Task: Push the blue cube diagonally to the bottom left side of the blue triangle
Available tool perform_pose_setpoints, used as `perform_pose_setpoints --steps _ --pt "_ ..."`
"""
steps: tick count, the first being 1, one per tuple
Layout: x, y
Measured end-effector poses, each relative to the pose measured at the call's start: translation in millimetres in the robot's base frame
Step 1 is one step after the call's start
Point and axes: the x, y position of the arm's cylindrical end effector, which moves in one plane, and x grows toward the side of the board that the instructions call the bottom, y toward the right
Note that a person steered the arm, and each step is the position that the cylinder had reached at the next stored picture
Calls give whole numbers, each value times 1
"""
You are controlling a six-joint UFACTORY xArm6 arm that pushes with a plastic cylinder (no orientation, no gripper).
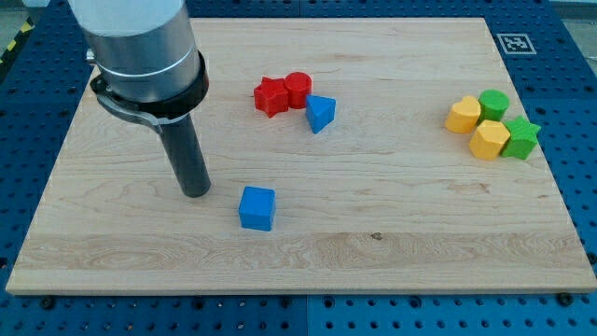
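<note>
The blue cube (256, 207) lies on the wooden board, below and left of the board's middle. The blue triangle (320, 113) lies up and to the right of it, touching the red blocks. My tip (196, 191) rests on the board just left of the blue cube, a small gap apart, slightly higher in the view. The dark rod rises from it to the grey arm at the view's top left.
A red star (270, 96) and a red cylinder (298, 89) sit together left of the blue triangle. At the view's right is a cluster: a yellow block (463, 115), a yellow hexagon (489, 139), a green cylinder (493, 104), a green star (521, 138).
</note>
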Motion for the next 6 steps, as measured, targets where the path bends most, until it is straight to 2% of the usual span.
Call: perform_pose_setpoints --steps 1,2,3,6 --pt "24 1" --pt "50 25" --pt "55 72" --pt "46 75"
